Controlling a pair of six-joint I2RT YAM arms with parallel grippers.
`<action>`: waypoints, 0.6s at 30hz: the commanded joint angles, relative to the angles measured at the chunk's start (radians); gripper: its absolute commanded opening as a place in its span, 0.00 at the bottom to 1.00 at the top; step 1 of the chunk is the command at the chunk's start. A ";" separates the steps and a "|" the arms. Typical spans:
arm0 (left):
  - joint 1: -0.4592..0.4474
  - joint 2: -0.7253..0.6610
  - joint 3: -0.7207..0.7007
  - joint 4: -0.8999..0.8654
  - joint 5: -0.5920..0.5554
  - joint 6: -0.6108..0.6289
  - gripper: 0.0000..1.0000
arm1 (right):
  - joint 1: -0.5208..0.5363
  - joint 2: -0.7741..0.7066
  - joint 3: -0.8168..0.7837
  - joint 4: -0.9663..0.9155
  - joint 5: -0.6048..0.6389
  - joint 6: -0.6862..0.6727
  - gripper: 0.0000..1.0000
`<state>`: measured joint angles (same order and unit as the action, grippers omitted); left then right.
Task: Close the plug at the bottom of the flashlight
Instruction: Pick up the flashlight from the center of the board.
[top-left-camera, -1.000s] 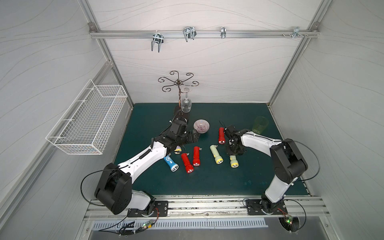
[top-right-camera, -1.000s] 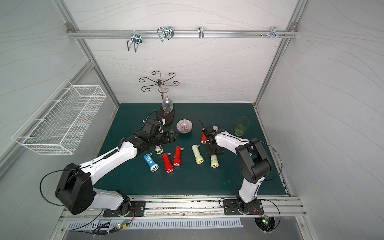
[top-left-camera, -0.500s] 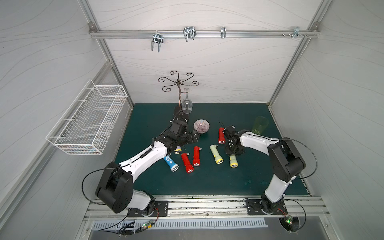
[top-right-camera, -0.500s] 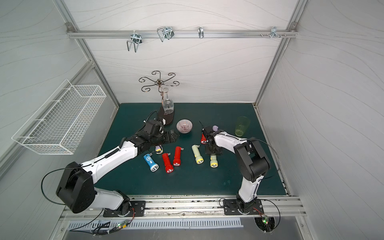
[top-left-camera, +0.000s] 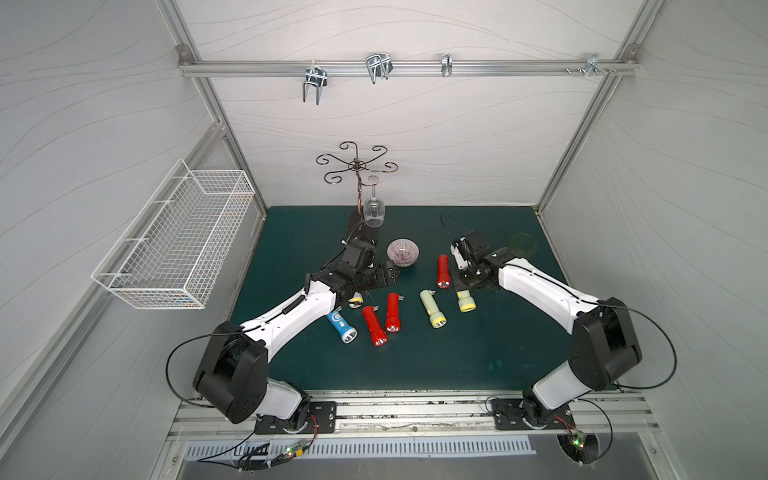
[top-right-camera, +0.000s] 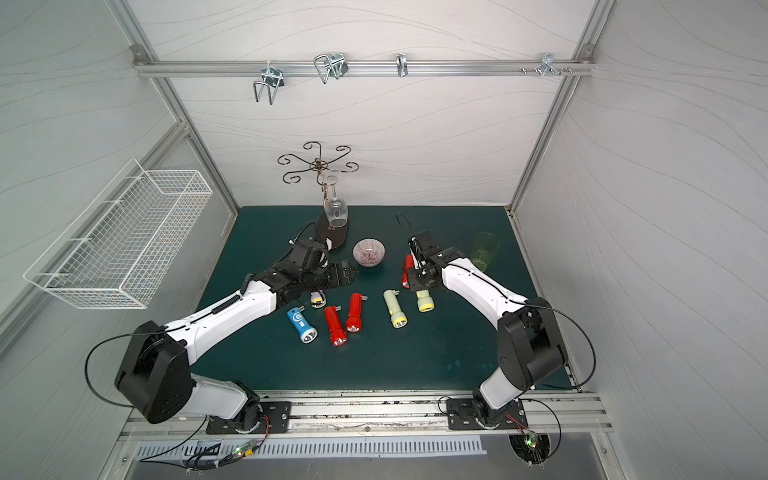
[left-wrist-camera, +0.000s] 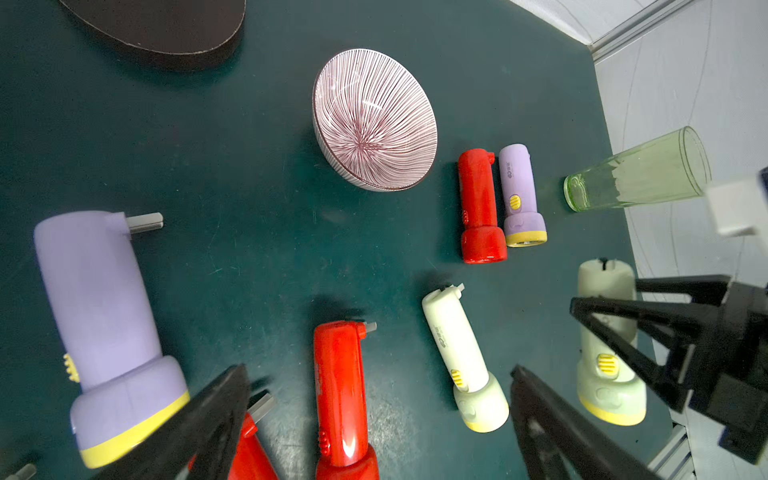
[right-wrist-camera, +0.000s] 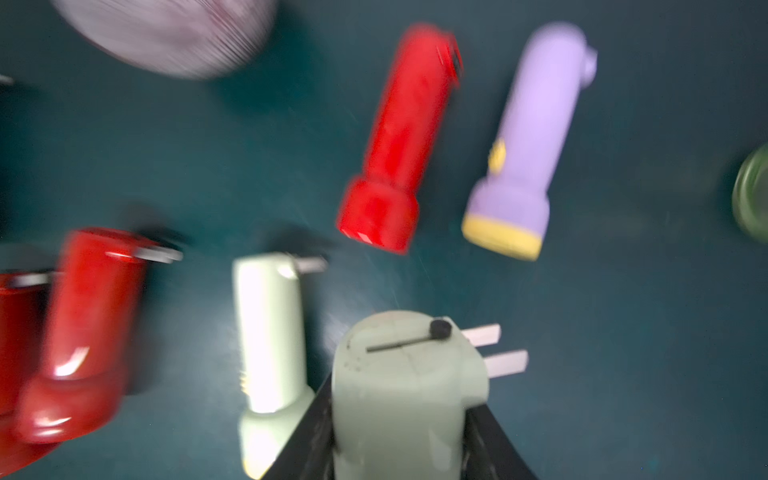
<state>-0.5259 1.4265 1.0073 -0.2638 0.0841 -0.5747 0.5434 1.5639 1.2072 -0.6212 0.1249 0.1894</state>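
Flashlight (top-left-camera: 464, 300), just right of frame centre, clamped in right fingers (right-wrist-camera: 309, 444); prongs (right-wrist-camera: 505, 360) out, plug not yet closed; left fingers (left-wrist-camera: 208, 419) apart.

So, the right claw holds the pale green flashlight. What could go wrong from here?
1. The prongs stick out sideways from the pale green flashlight; pushing them in may twist it in the grip of the right claw.
2. Another pale flashlight lies close beside it, so a swing could knock that one.
3. The green glass stands near the right arm and might be tipped.
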 joint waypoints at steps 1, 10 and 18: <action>-0.003 0.003 0.089 0.015 -0.002 0.017 0.99 | -0.012 -0.031 0.056 0.146 -0.057 -0.117 0.00; -0.003 0.048 0.287 -0.073 0.053 -0.058 0.97 | -0.130 0.033 0.092 0.557 -0.337 -0.289 0.00; -0.003 0.088 0.376 -0.050 0.122 -0.301 0.93 | -0.137 0.057 -0.075 0.997 -0.476 -0.603 0.00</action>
<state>-0.5259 1.4902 1.3354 -0.3325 0.1703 -0.7464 0.4007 1.6073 1.1805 0.1307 -0.2443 -0.2554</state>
